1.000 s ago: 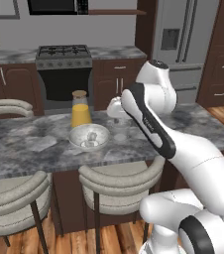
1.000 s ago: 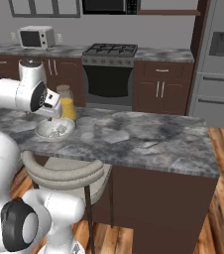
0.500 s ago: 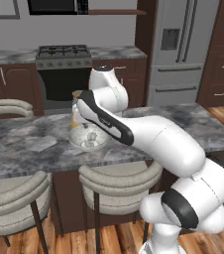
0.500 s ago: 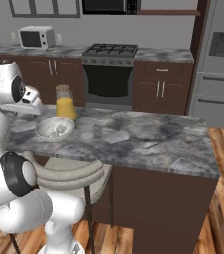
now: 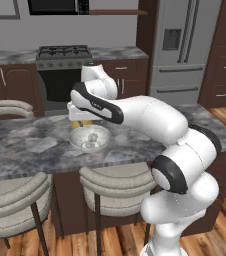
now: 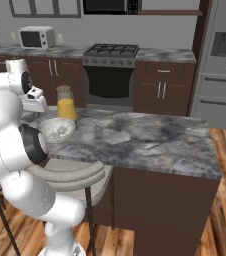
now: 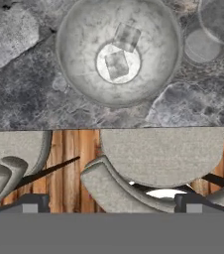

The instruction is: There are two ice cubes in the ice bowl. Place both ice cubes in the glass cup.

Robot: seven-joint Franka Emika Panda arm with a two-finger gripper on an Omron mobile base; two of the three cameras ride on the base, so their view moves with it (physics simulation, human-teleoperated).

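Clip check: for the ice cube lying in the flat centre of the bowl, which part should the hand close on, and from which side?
Take the centre ice cube by two opposite flat faces, coming straight down from above. It lies flat on the floor of the ice bowl, whose raised wall blocks any sideways approach. The second ice cube lies close beside it up the slope, so the fingers should probably straddle the pair of faces turned away from it.

Even soft light, faint shadows, slightly blurry
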